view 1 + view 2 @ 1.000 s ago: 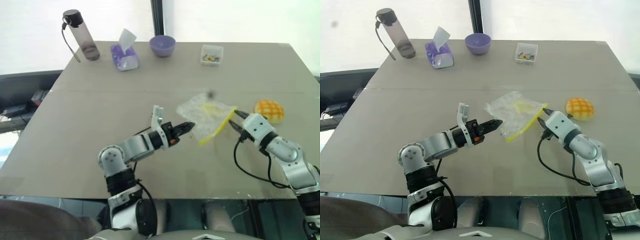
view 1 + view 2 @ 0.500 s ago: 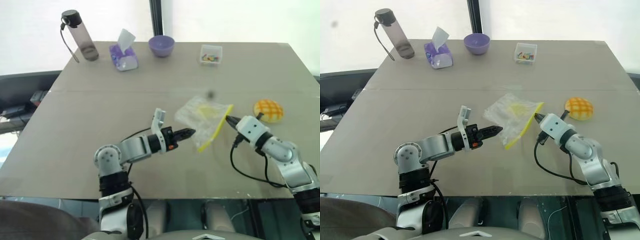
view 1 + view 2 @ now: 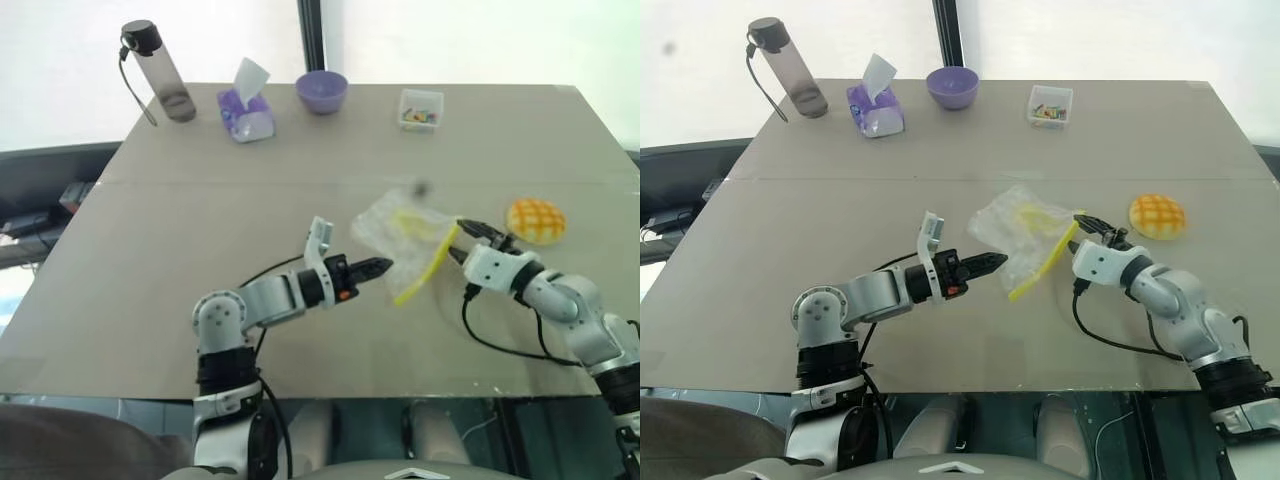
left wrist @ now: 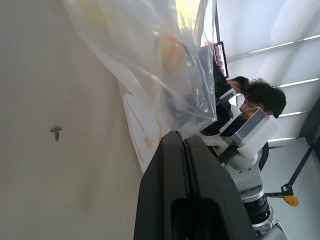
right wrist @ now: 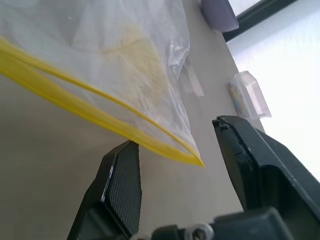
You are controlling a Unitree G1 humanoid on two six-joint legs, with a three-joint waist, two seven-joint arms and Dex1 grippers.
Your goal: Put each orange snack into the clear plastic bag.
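A grey bottle (image 3: 160,72) with a black cap stands at the counter's (image 3: 200,200) far left corner. Right of it along the far edge come a purple tissue pack (image 3: 247,112), a purple bowl (image 3: 322,91) and a small clear box (image 3: 421,108) of colourful bits, each apart from the next.

Nearer the middle, the left gripper (image 3: 385,266) reaches in from the left with its two black fingers pressed together on a corner of the bag (image 3: 400,235). In the left wrist view the fingers (image 4: 180,170) meet with no gap, and the crinkly plastic (image 4: 150,55) fans out from their tips above the counter.

The bag hangs between the two arms, its near left corner pinched and its yellow strip (image 3: 427,265) running slantwise down its right side.

Just right of the strip is the right gripper (image 3: 468,238), its fingers spread apart. In the right wrist view the strip's end (image 5: 192,157) lies in the gap between the two fingers (image 5: 125,185), the strip meeting the tip of the left one.

The bun (image 3: 536,220) sits on the counter to the right of that gripper, near the right edge, outside the bag and untouched.
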